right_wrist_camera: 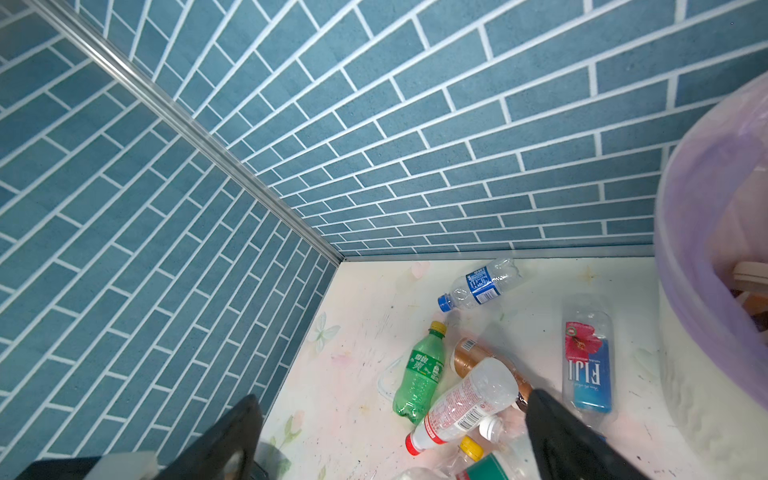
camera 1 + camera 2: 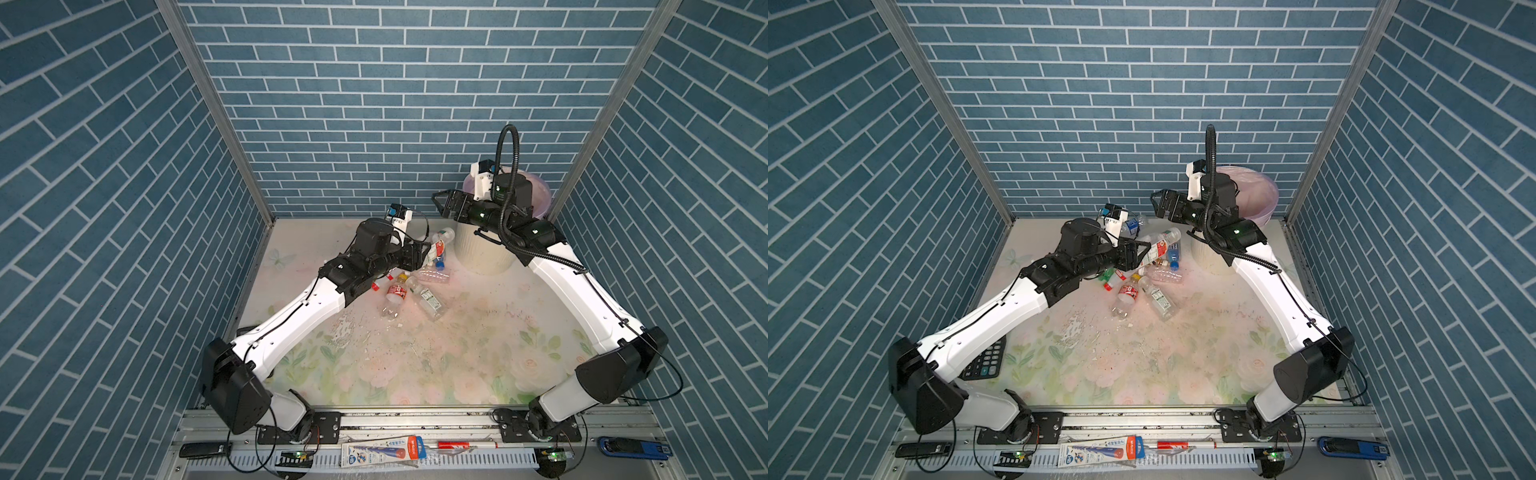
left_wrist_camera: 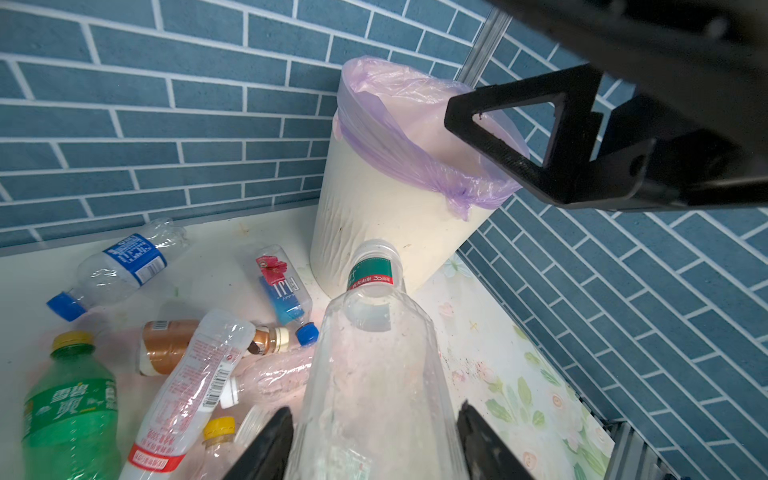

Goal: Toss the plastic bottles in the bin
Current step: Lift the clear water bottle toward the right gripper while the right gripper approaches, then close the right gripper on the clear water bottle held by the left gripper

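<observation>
Top view: left tool point(image 2: 426, 254) grips a clear bottle point(image 2: 442, 241) near the worktop's point(image 2: 457, 357) far edge; the right arm point(image 2: 552, 268) hides half the bin point(image 2: 482, 255) in the far right corner. Left wrist: that bottle's base is cut off. Right wrist: right tool point(image 1: 392, 409) spread wide, empty; bin partly cropped.

Crops the bin point(image 1: 698, 407) at the right wrist view's edge and buries most of the calculator point(image 2: 990, 359) under the left arm point(image 2: 1000, 316) in a top view.
</observation>
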Controlling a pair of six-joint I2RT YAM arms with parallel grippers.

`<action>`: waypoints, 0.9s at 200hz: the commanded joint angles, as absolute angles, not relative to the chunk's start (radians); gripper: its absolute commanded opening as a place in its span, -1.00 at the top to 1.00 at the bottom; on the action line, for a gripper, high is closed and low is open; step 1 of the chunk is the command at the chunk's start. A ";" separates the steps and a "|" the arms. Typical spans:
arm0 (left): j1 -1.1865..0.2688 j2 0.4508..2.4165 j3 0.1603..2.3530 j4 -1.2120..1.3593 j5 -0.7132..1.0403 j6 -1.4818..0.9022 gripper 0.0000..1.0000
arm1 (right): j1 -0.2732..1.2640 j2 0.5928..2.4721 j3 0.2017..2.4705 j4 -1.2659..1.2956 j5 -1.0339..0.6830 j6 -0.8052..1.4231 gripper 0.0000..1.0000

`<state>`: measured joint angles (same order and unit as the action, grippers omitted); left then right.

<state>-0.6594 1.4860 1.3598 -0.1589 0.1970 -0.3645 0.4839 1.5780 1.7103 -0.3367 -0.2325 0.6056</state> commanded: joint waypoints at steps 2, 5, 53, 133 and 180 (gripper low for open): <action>-0.634 1.520 1.372 -0.117 0.260 -0.378 -0.26 | 0.450 1.572 1.710 -0.366 -0.293 0.655 -0.96; -0.633 1.523 1.369 -0.114 0.259 -0.379 -0.26 | 0.448 1.569 1.703 -0.368 -0.294 0.654 -0.96; -0.564 1.530 1.344 -0.077 0.264 -0.442 -0.22 | 0.422 1.533 1.618 -0.365 -0.305 0.660 -0.96; -0.516 1.471 1.291 0.022 0.251 -0.495 -0.21 | 0.422 1.571 1.458 -0.082 -0.411 0.936 -0.97; -0.513 1.431 1.256 0.085 0.208 -0.513 -0.20 | 0.423 1.619 1.422 0.109 -0.423 1.125 -0.97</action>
<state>-0.5190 1.4662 1.2724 0.0071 0.2359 -0.4980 0.4244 1.5860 1.4528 -0.0505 -0.3973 0.9695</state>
